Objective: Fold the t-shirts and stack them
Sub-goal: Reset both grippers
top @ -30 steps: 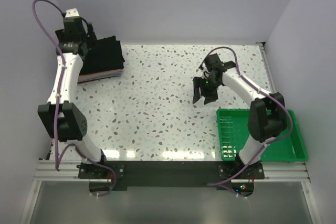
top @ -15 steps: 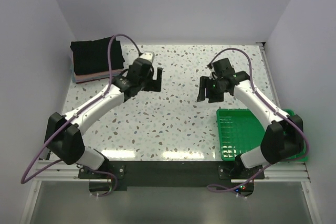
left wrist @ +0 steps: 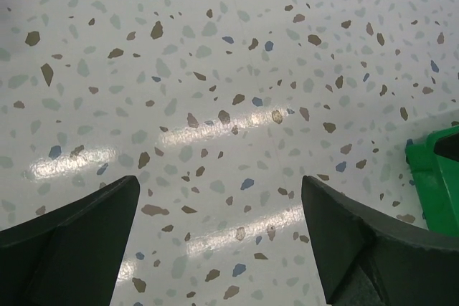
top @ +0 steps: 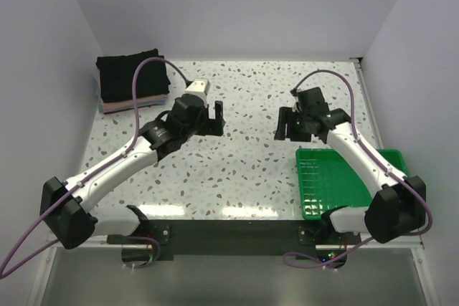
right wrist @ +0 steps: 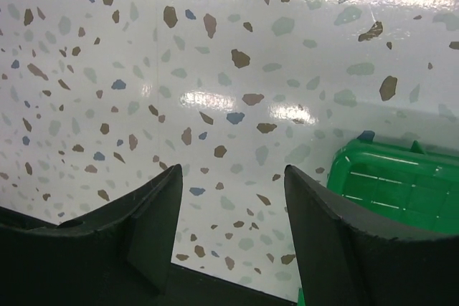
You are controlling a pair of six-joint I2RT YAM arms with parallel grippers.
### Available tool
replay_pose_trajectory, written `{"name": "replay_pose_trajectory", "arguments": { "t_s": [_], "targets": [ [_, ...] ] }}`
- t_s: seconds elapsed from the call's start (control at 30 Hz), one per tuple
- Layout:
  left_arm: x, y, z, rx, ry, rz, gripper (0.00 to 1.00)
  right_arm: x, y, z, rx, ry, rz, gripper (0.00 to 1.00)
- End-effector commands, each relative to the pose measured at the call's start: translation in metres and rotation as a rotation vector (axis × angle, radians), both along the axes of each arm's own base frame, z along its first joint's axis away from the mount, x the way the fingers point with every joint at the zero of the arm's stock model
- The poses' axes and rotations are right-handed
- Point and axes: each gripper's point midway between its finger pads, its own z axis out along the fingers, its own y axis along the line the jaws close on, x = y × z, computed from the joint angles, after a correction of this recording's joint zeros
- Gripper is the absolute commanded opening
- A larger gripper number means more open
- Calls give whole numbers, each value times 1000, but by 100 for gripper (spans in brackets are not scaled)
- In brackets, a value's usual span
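1. The t-shirts (top: 133, 85) lie as one folded stack in the far left corner of the counter (top: 237, 170), at about 10 o'clock in the overhead view.
2. A black shirt (top: 130, 75) is on top. A salmon-pink layer (top: 140, 102) shows along the stack's near edge, and a thin bluish edge (top: 99, 95) shows on its left side. I can't make out any other layers from here.
3. The left jaws are the closer pair, yet well apart from the stack. They hang over the middle of the counter at the end of the left arm (top: 122, 166), and the stack lies toward 10 o'clock from them.
4. The left jaws are spread wide. In the left wrist view the two dark fingers (left wrist: 68, 238) stand far apart, with speckled counter showing between them.
5. The right jaws hang at 3 o'clock from the left pair, on the right arm (top: 358, 155), so the stack is farther off, toward 9 to 10 o'clock from them.
6. The right jaws are spread as well. The right wrist view shows bare speckled counter between the two fingers (right wrist: 154, 223).
7. A green tray (top: 337, 213) sits at about 4 o'clock on the counter, just beside the right jaws on their near side. One corner of it shows in each wrist view.
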Motion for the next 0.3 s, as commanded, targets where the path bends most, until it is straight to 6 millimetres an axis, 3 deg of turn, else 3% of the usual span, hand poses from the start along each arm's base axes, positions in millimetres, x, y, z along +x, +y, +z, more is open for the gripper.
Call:
{"name": "replay_pose_trajectory", "arguments": {
  "t_s": [0.0, 0.27],
  "targets": [
    [3, 3, 12, -56, -55, 50, 100, 9, -6, 17, 2, -98, -39, 63],
    [2, 6, 12, -44, -55, 51, 100, -5, -20, 20, -39, -94, -76, 63]
  ]
}}
